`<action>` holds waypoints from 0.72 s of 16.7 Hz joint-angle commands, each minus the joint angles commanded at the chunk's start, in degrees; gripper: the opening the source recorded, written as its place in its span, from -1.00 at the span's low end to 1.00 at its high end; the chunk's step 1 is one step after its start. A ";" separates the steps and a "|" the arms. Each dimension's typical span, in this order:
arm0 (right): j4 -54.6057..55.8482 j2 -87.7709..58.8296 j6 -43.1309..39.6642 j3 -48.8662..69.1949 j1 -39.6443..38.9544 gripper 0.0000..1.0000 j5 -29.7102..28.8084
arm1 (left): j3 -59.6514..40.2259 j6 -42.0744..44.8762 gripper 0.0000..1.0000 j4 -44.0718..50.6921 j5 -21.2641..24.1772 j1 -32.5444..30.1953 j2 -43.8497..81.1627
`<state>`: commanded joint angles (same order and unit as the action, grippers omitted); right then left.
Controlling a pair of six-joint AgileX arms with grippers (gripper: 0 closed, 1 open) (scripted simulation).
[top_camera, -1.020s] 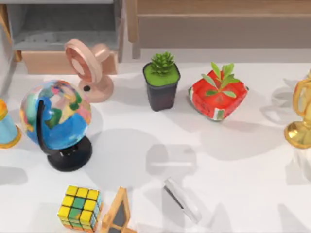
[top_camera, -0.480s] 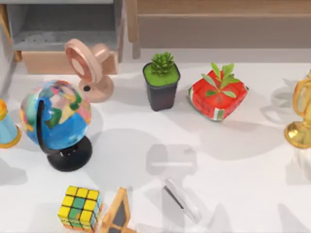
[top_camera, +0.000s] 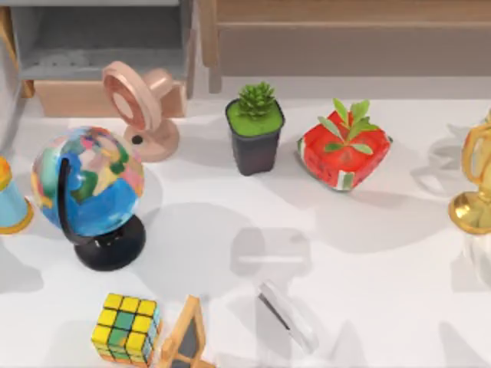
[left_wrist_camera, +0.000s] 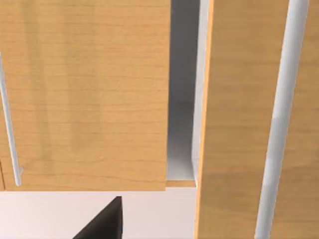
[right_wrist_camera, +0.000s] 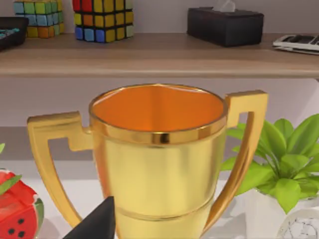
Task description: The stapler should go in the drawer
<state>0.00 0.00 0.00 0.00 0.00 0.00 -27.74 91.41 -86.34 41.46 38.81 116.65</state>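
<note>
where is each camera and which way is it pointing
Top view: above the table, looking down on the stapler, the open drawer, a globe and a red pot; no arm of mine in it.
Left wrist view: on my left arm, facing tan wooden fronts; a dark finger tip at the picture's edge.
Right wrist view: on my right arm, facing a gold trophy; a dark finger tip shows.
Shared: top and right wrist views both hold the trophy and the red pot.

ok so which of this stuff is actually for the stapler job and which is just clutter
For the job:
- slim white stapler with a black edge
- open drawer, grey inside, tan wooden front

Just lying about:
- colourful globe on a black stand
- multicoloured puzzle cube
- pink round mirror
- green succulent in a black pot
- gold trophy cup
</note>
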 joint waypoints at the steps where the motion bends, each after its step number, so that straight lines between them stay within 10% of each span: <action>1: 0.00 0.00 0.00 0.00 0.00 1.00 0.00 | -0.06 0.00 1.00 0.01 -0.01 -0.11 0.01; 12: 0.00 0.00 0.00 0.00 0.00 1.00 0.00 | 3.42 -0.26 1.00 -1.52 2.59 2.48 -1.37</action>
<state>0.00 0.00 0.00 0.00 0.00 0.00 -24.32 91.15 -87.86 44.05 41.29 115.28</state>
